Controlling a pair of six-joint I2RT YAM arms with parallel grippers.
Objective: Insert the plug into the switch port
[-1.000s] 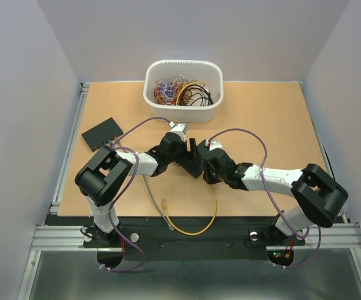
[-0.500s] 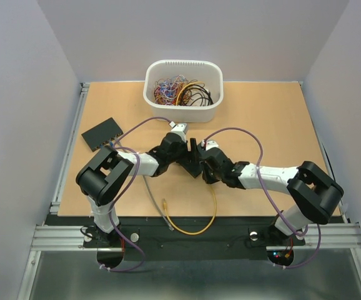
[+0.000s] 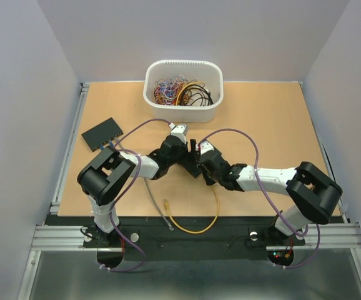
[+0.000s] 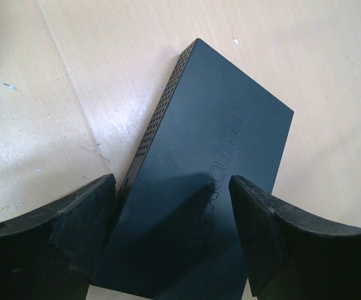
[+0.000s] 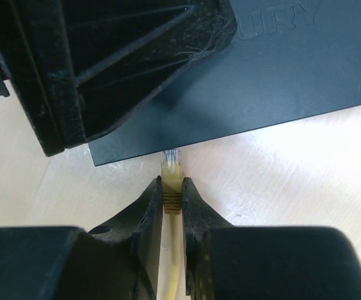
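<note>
Your right gripper is closed on the yellow boot behind the plug; grip there, since the clear tip looks brittle and the cable limp. The plug's long axis points straight at the switch edge, tip touching. Beyond, the left gripper straddles the switch, jaws wide.

"MERCURY" on switch (embossed)

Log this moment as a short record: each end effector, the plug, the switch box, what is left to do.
left end effector: jaws straddling the switch box
right end effector: shut on the yellow cable just behind the plug
plug: tip at the box edge; seating cannot be told
second box: apart, far left
left to do: confirm insertion
</note>
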